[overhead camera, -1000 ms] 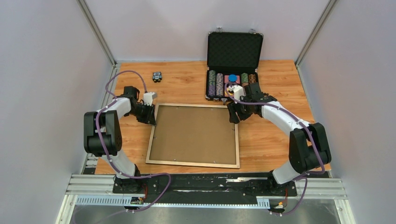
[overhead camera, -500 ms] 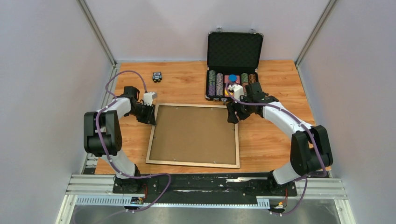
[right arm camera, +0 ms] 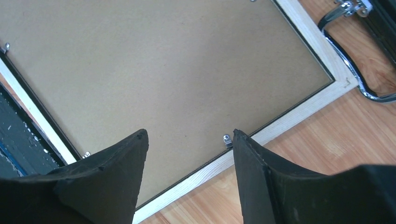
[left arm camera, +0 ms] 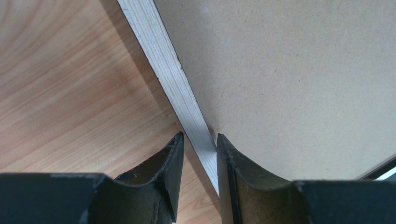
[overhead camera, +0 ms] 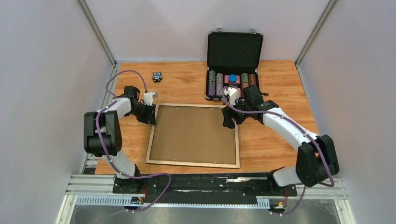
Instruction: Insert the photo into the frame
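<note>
**Left gripper straddling the frame's left rail, right gripper hanging open over the far-right corner**

Left gripper is sitting on the far half of the left side of the frame, with one finger on the table outside the rail and the other on the inner side, over the brown backing panel. The pale rail is running near-to-far straight between the two fingers. Both are lying hard against it, but whether they are pinching it or only bracketing it I cannot tell.

Right gripper is hovering with its jaws wide apart and nothing between them, over the panel just inside the right rail. A small metal clip is showing beside its right finger, at the seam of panel and rail.

The frame is lying flat, back up, in the middle of the table, between the two arms, near side of the open chip case. The photo is not showing in any view; it may be lying hidden under the panel.

Judging from this, the coming move is turning on the far-right clip, and the right arm is plainly the nearer: the clip is lying just to the right of its fingertips, on a rail that is also running near-to-far.
</note>
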You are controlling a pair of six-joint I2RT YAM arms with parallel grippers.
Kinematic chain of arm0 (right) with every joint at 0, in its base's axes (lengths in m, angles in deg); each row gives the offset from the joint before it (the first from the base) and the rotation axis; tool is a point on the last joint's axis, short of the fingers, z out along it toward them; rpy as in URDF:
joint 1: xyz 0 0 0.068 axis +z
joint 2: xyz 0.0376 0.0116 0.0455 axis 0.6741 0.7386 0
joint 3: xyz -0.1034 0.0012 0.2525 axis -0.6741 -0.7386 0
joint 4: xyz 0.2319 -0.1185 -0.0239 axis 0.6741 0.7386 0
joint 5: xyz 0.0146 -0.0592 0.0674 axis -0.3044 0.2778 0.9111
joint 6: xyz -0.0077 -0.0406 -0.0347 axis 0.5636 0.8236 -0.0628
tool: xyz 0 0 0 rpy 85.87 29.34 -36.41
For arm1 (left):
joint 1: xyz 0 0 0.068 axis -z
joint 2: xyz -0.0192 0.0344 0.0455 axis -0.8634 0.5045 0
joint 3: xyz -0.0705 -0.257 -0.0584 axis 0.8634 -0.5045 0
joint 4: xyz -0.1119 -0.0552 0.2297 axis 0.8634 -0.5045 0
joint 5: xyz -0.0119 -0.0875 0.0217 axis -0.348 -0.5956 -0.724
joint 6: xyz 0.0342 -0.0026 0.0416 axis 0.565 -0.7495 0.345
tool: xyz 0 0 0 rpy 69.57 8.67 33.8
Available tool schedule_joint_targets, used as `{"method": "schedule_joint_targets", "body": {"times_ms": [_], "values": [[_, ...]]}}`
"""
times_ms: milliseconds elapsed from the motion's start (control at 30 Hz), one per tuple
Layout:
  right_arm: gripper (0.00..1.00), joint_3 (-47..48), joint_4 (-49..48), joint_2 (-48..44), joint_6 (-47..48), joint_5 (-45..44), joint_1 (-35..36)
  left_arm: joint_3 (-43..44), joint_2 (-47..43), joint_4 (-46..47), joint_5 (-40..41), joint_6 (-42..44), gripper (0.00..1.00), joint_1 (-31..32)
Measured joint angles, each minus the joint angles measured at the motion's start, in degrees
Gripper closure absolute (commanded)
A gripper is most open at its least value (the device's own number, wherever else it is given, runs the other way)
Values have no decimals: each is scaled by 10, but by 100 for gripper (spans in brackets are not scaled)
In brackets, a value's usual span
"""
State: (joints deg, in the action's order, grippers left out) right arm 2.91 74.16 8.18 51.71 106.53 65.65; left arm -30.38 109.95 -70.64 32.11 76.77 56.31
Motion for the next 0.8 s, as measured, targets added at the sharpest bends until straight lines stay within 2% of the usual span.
{"method": "schedule_joint_targets", "body": {"times_ms": [100, 233, 400, 500, 800], "values": [[32, -10, 0, -13, 8, -9, 18, 0, 0, 2, 3, 0, 56, 0], [31, -20, -1, -31, 19, -32, 50, 0, -7, 12, 16, 2, 42, 0], [30, -41, -2, -68, 35, -47, 109, 0, -27, 24, 40, 2, 14, 0], [30, -57, -1, -86, 45, -57, 157, 0, -32, 27, 61, 1, 2, 0], [31, -90, -9, -81, 60, -93, 343, 32, -50, 14, 140, -2, 0, 0]]}}
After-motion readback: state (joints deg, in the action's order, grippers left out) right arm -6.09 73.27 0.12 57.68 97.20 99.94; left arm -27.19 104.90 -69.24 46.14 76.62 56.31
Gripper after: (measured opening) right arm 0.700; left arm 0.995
